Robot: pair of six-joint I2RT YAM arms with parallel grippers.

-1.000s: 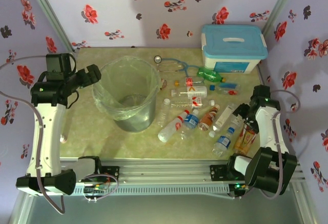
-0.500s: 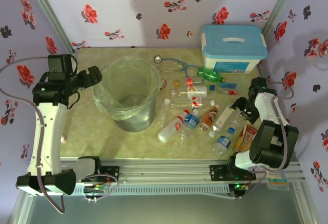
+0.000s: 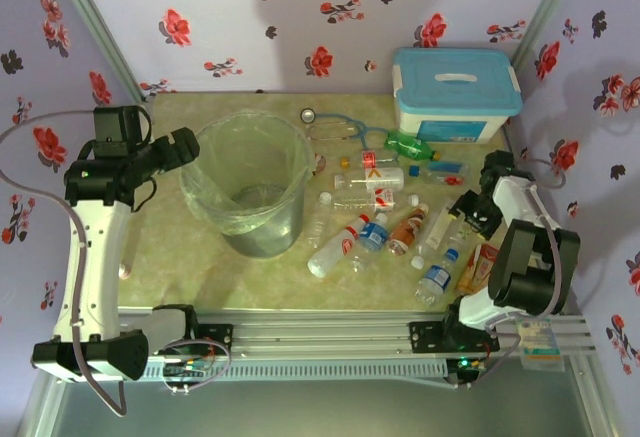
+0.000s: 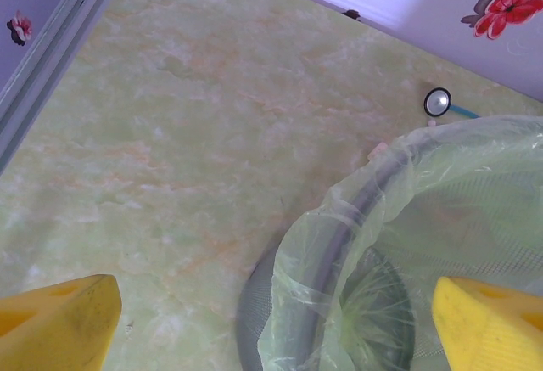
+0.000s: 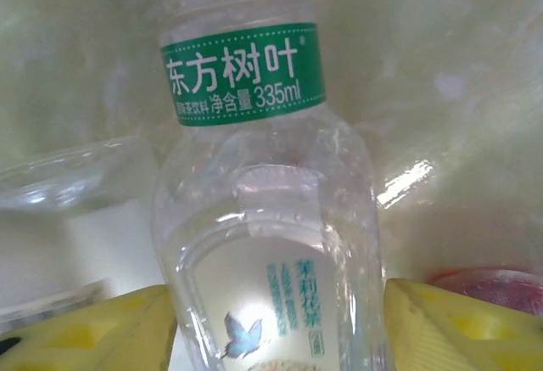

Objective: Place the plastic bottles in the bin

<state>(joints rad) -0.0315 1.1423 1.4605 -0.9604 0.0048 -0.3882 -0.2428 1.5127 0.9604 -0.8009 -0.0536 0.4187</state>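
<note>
Fingers (image 5: 93, 328) of the right gripper (image 5: 276, 328) stand part-closed on either side of a clear bottle (image 5: 254, 218) with a green neck band, close against its walls (whether they actually pinch it, I cannot tell). That bottle lies among the other plastic bottles (image 3: 345, 242), which are scattered on the table (image 3: 170, 257) to the right of the bin (image 3: 205, 192). At the bin's left rim, above the table, the left gripper (image 4: 276, 311) hangs with its fingers (image 4: 59, 320) spread wide and empty.
</note>
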